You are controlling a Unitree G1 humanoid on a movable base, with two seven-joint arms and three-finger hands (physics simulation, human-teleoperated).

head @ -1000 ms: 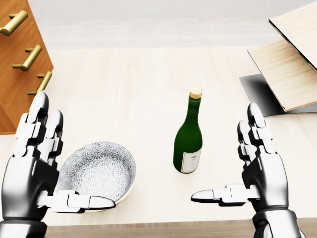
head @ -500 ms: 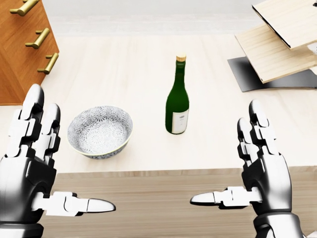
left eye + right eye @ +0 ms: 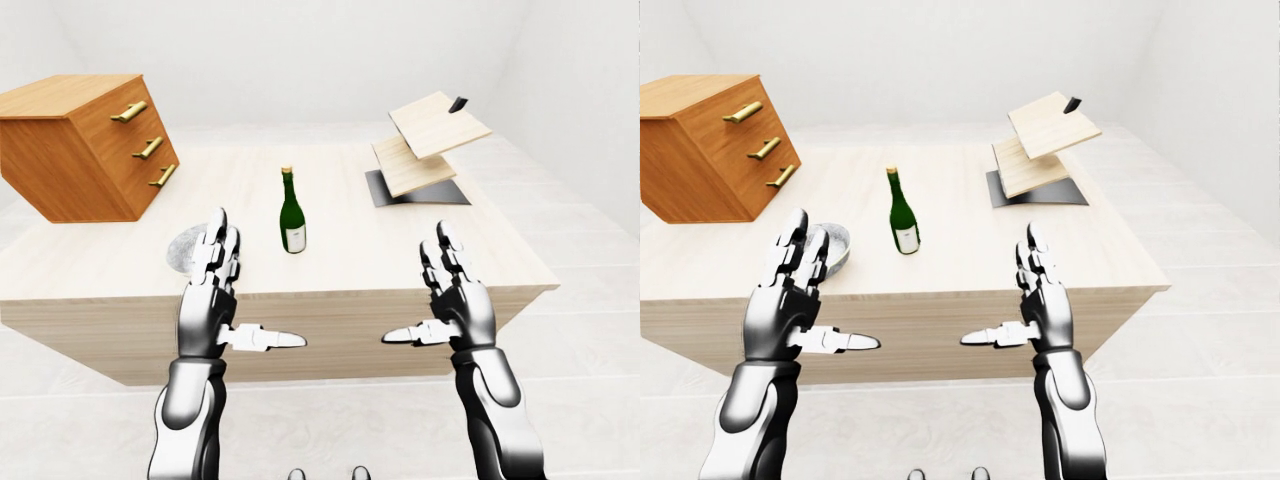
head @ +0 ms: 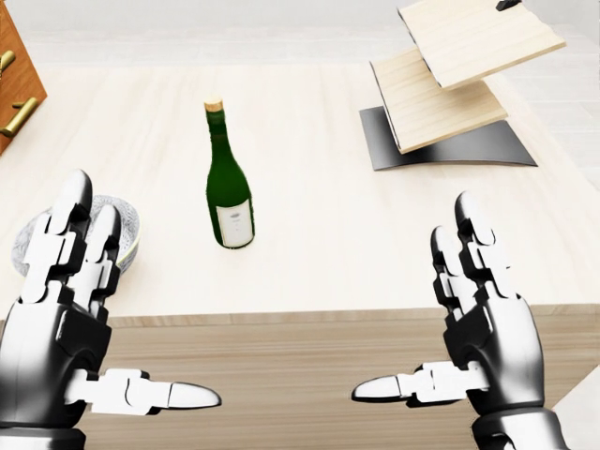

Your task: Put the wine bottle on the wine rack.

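Drawer chest (image 3: 85,145) whole — eye views only

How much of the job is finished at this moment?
Nothing is done yet. The wine bottle stands upright on the table, apart from the wine rack. The left hand and right hand are open and empty. Left: grasp the bottle, carry it, put it on the rack.

A wooden drawer chest (image 3: 85,145) (three brass handles) sits on a pale wooden table (image 3: 340,250). A patterned bowl (image 3: 835,245) rests nearby.
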